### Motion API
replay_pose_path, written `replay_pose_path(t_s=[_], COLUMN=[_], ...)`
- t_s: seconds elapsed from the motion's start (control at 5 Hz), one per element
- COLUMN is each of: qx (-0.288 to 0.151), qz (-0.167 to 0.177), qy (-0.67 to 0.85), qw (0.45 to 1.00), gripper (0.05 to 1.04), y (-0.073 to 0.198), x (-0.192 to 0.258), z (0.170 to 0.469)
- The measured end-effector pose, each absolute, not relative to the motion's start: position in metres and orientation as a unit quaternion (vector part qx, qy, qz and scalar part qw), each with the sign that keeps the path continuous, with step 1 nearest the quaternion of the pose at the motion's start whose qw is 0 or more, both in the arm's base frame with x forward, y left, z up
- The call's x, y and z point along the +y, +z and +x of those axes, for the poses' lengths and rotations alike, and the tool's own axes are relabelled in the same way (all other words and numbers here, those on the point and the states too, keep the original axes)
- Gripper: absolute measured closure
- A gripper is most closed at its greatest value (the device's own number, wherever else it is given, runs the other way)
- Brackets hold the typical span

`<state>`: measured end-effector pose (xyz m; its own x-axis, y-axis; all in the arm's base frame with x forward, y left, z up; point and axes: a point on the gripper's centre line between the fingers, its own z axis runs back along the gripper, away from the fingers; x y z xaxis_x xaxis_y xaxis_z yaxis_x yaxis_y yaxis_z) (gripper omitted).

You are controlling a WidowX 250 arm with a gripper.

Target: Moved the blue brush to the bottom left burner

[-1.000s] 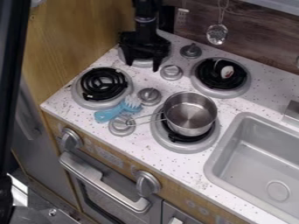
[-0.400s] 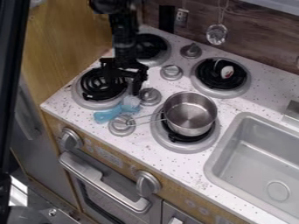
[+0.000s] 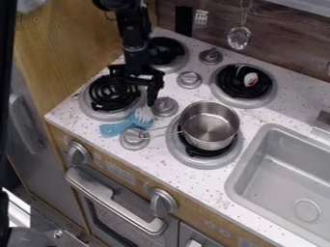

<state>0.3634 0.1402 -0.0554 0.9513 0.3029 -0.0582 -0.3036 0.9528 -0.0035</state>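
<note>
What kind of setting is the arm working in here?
It looks like a toy or mock-up kitchen: a speckled counter with black-coiled burners, a steel pot on one of them, a sink to the right, and an oven handle below.

Brush (image 3: 116, 128) before front left burner (image 3: 100, 114), pot (image 3: 209, 124) on front right burner (image 3: 205, 163)

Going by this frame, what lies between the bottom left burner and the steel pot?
In the camera view, a grey knob stands between the burner and the pot; the blue brush's pale bristles lie there too.
</note>
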Motion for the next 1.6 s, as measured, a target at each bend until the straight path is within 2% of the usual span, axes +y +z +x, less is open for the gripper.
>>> replay_pose_path(t_s=[0.4,0.6,0.8,1.0,1.2,1.4,1.6], qx=[0.05,0.054,0.077,0.078,0.091,0.081,0.081], qz=[-0.012,0.0,-0.001,0.0,0.0,-0.004,-0.006], qy=[0.146,0.134,0.137,0.137,0.145,0.153,0.143], qw=[0.988,0.989,0.988,0.988,0.985,0.985,0.986], gripper=[0.084,0.084,0.084,0.085,0.13,0.385,0.482], y=[-0.064,-0.062,-0.073,-0.078,-0.082,-0.085,-0.083], x=[0.124,0.12,0.117,0.117,0.115,0.116,0.116], z=[0.353,0.358,0.356,0.359,0.355,0.355,0.358])
